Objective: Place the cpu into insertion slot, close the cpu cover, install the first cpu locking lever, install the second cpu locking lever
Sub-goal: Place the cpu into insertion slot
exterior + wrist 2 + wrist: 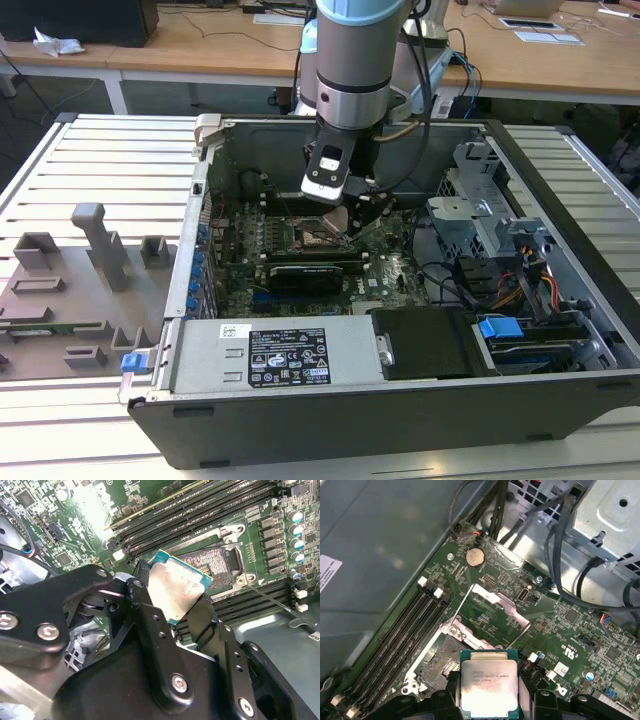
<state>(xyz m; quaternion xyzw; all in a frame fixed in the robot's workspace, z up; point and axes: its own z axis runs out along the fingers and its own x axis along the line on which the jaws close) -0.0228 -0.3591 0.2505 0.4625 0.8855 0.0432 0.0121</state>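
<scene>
closest to the wrist cameras, the black metal gripper [172, 600] is pinching the cpu [489, 686], a small flat square chip with a dull silver-grey metal top and a green edge, one finger on each of two opposite sides. in the second wrist view the chip sits tilted between the fingers, not level with the board.

just beyond it lies the insertion slot [442, 657], a small square socket with a black rim and a coppery-brown pin field, bare of any chip. the cpu hangs near one side of it, partly overlapping it in the first wrist view; its height above the pins i cannot tell.

past the socket the cpu cover [495, 598], a thin silvery metal frame with a large square window, is swung open, and thin wire locking levers [462, 602] stand free on either side of it. long narrow black memory slots [415, 625] run alongside, and the grey steel computer case [300, 440] encloses it all.

by my reading the first step, placing the chip, is in hand and not yet done. finishing it looks to call for levelling the chip, squaring it to the rim, and lowering it gently, since the pin field seems easy to damage.
</scene>
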